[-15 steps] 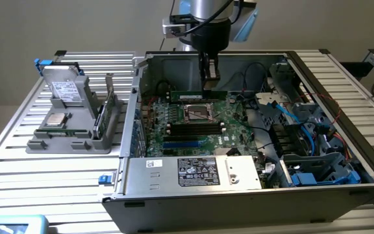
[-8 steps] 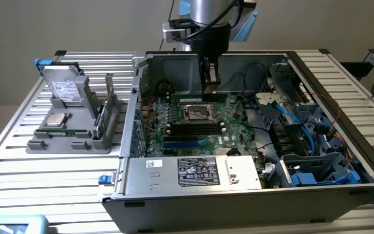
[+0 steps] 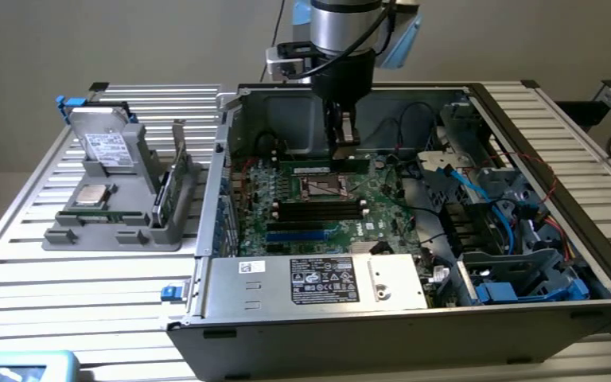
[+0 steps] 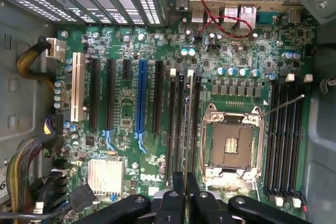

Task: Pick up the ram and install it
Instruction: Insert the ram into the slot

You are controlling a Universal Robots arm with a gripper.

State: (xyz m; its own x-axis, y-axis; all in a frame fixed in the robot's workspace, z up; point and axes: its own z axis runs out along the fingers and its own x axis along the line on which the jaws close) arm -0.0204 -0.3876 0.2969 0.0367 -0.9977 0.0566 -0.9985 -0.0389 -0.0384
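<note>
Claw (image 3: pixel 345 143) hangs inside the open computer case (image 3: pixel 560 151), its fingers (image 4: pixel 175 205) pinched shut on the ram (image 3: pixel 311 169), a green stick with a white sticker too small to read. In the exterior view it stands on edge over the slots at six o'clock from the empty CPU socket (image 3: pixel 321 189). White DELL lettering (image 4: pixel 140 180) shows on the motherboard (image 4: pixel 126 108). At six o'clock from the socket, the power supply label (image 3: pixel 324 280) is illegible
</note>
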